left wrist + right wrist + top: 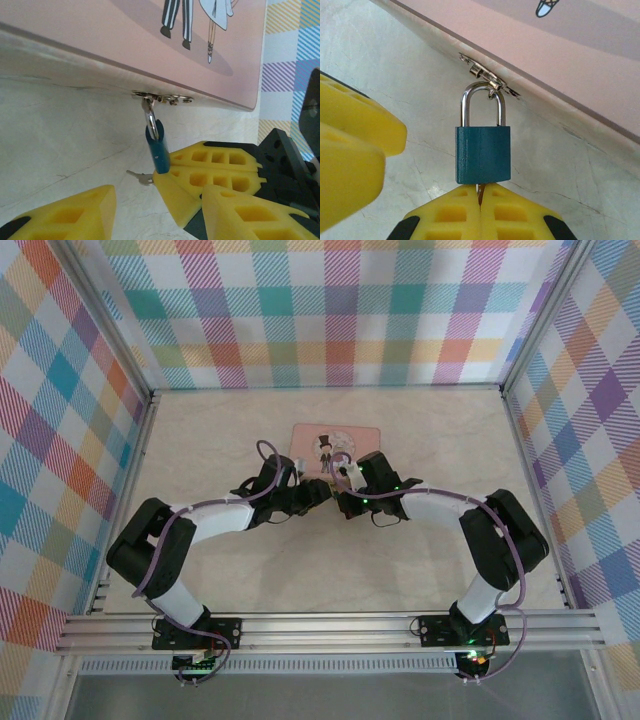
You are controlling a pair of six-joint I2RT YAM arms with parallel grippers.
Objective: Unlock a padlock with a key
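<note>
The padlock (483,154) has a small teal body and a silver shackle. It hangs from the hasp (487,79) on the near edge of the pink tin (335,445). My right gripper (480,192) is directly under the padlock, shut on the key (479,189). A sliver of the key shows between the pads and enters the lock's underside. In the left wrist view the padlock (160,152) rests on the right fingertips (172,187), with a silver key end (140,176) poking out beside them. My left gripper (159,197) stands open just short of the lock, gripping nothing.
The pink tin's lid carries a cartoon couple (197,20). Both arms meet at the table's centre, left gripper (315,498) tip to tip with right gripper (340,502). Checkered walls (60,420) enclose the pale marble tabletop (330,570) on three sides.
</note>
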